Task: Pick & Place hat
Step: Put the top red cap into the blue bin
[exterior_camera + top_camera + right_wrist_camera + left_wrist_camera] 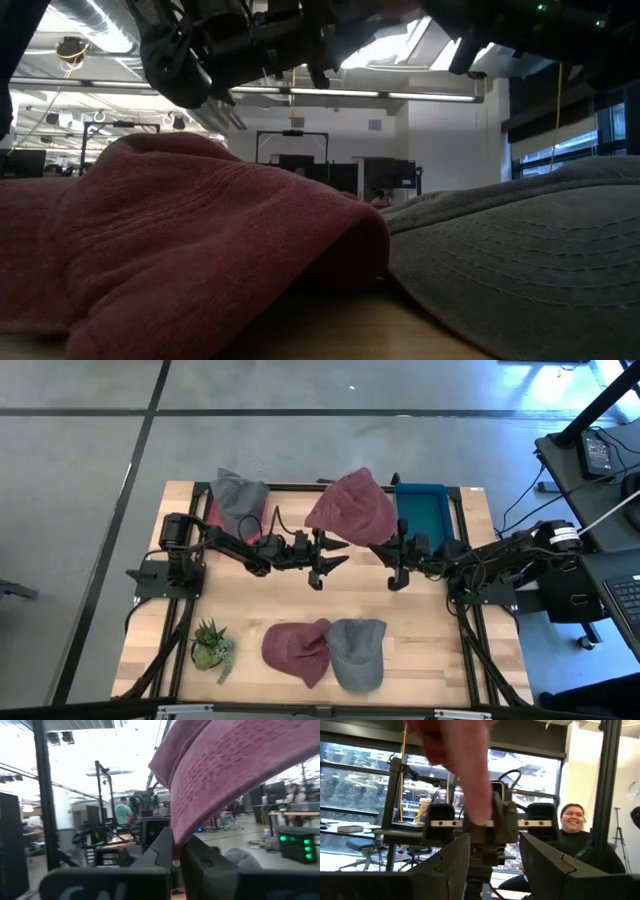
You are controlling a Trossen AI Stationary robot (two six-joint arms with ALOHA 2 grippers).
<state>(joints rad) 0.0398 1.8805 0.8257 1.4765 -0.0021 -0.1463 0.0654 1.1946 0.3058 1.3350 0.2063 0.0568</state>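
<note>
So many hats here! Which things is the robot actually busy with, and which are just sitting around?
In use:
- red hat, held up by the right gripper
- left gripper, open, facing it
- likely the blue bin and red bin

Lying about:
- red cap and grey cap at the front
- grey hat on the red bin
- small plant

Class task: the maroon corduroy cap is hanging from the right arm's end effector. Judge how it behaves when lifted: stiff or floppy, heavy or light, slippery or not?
The maroon corduroy cap probably flops: it drapes from the right end effector, pinched at one edge. It seems light, since that small pinch carries it. Its ribbed fabric likely resists slipping. The left end effector waits open nearby.
</note>
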